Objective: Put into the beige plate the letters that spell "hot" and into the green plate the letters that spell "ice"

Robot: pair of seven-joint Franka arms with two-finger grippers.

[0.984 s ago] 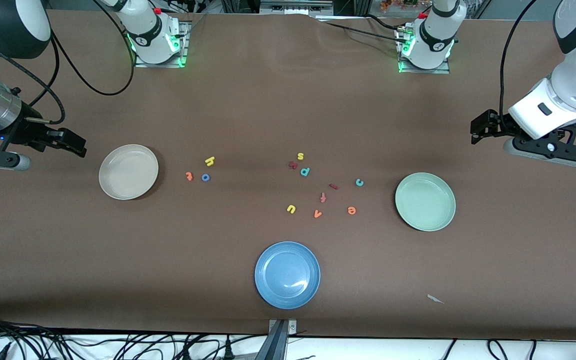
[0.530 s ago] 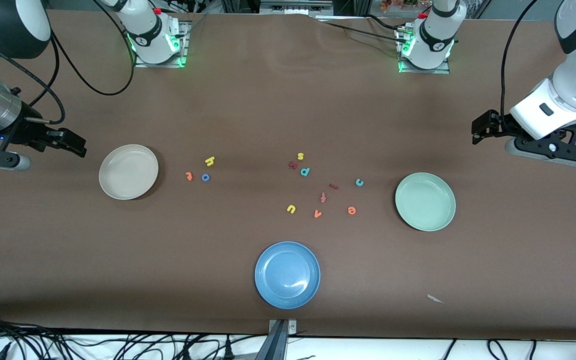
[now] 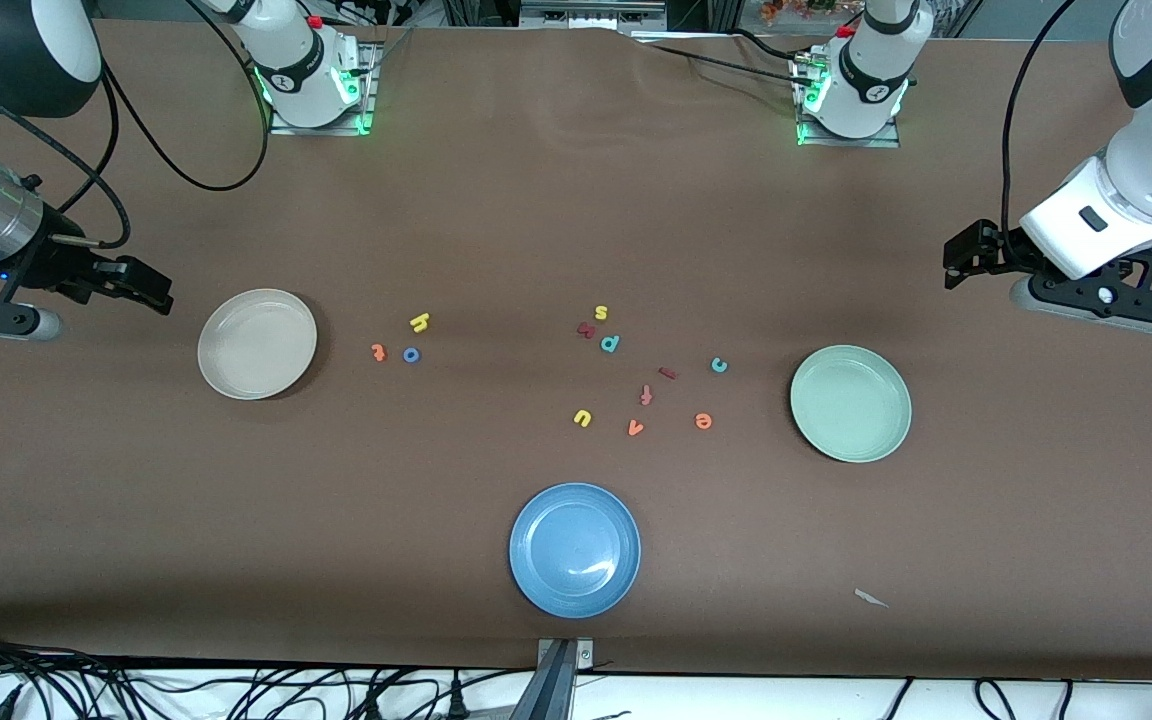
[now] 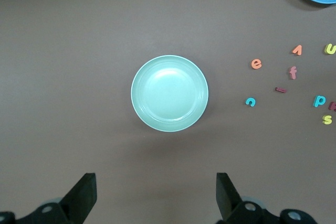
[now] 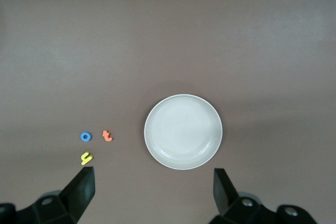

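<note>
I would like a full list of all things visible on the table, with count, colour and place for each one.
beige plate: one, cream, toward the right arm's end, empty.
green plate: one, pale mint, toward the left arm's end, empty.
blue plate: one, blue, nearest the front camera, empty.
"hot" letters: three, yellow h, blue o, orange t, on the table beside the beige plate.
"ice" letters: three, dark red i, teal c, orange e, on the table near the green plate.
Other letters: six, mid-table.
right gripper: open, waiting by the beige plate.
left gripper: open, waiting near the green plate.
</note>
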